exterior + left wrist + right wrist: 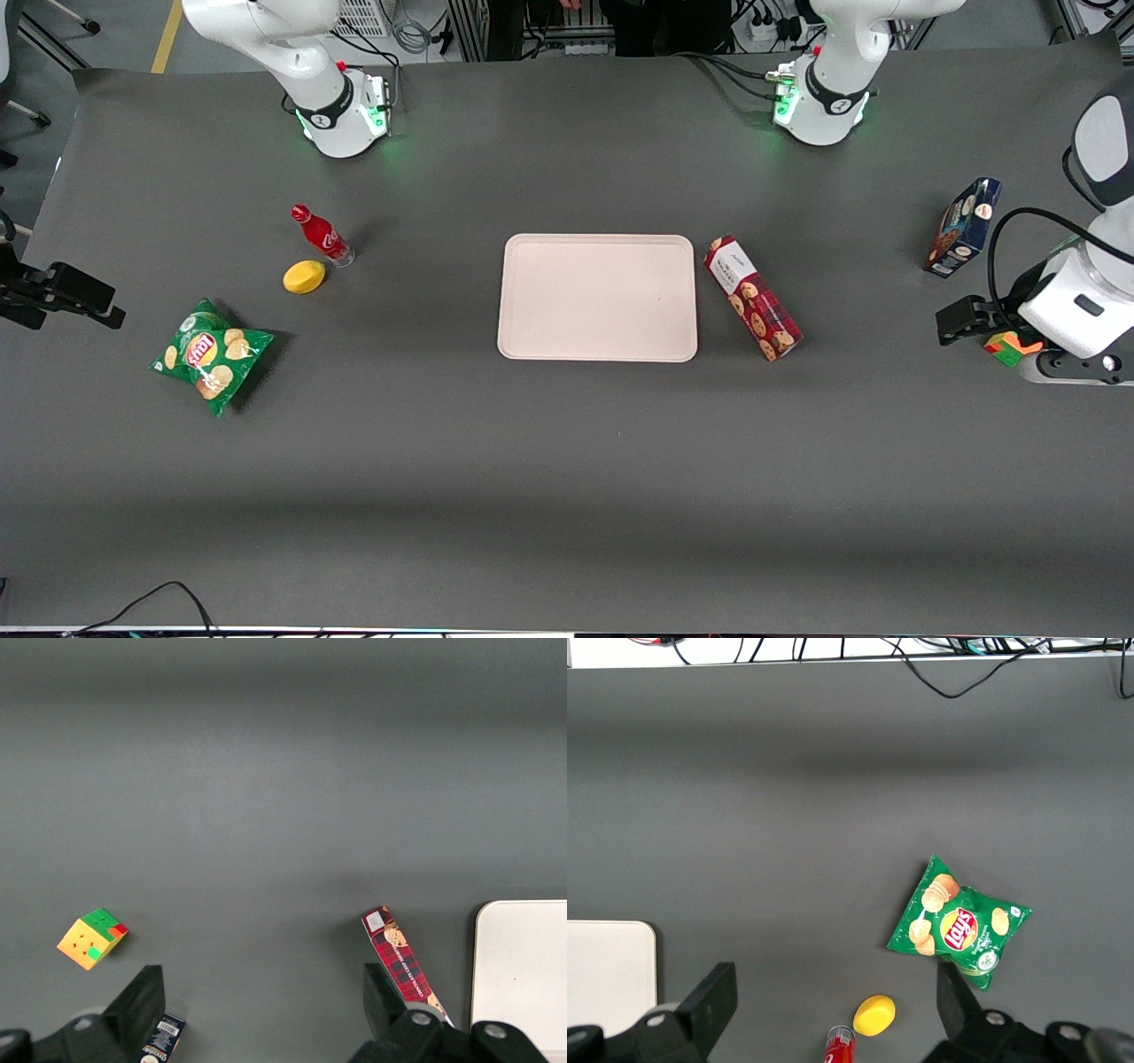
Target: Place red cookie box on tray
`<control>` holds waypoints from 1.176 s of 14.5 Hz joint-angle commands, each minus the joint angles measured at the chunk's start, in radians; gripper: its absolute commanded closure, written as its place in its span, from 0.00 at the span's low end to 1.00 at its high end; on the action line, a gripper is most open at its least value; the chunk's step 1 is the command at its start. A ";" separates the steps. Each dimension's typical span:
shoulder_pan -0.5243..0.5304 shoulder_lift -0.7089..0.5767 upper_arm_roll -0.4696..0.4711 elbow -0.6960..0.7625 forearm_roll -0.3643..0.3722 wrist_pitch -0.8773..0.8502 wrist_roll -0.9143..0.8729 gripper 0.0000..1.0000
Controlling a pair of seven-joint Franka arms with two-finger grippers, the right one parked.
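The red cookie box lies flat on the grey table, beside the short edge of the tray that faces the working arm's end, with a small gap between them. The cream tray holds nothing. My left gripper hovers near the working arm's end of the table, well apart from the box, open and empty. In the left wrist view the gripper has its fingers spread wide, and the red cookie box and a corner of the tray show past one finger.
A dark-blue cookie box stands near the gripper, farther from the front camera. A coloured cube lies under the wrist. Toward the parked arm's end are a red bottle, a lemon and a green chips bag.
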 commanded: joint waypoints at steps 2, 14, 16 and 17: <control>-0.020 0.017 0.013 0.036 0.004 -0.017 -0.028 0.00; -0.020 0.011 -0.012 0.057 0.002 -0.037 -0.040 0.00; -0.021 0.015 -0.020 0.042 -0.011 -0.038 -0.060 0.00; -0.021 0.014 -0.030 0.028 -0.012 -0.037 -0.055 0.00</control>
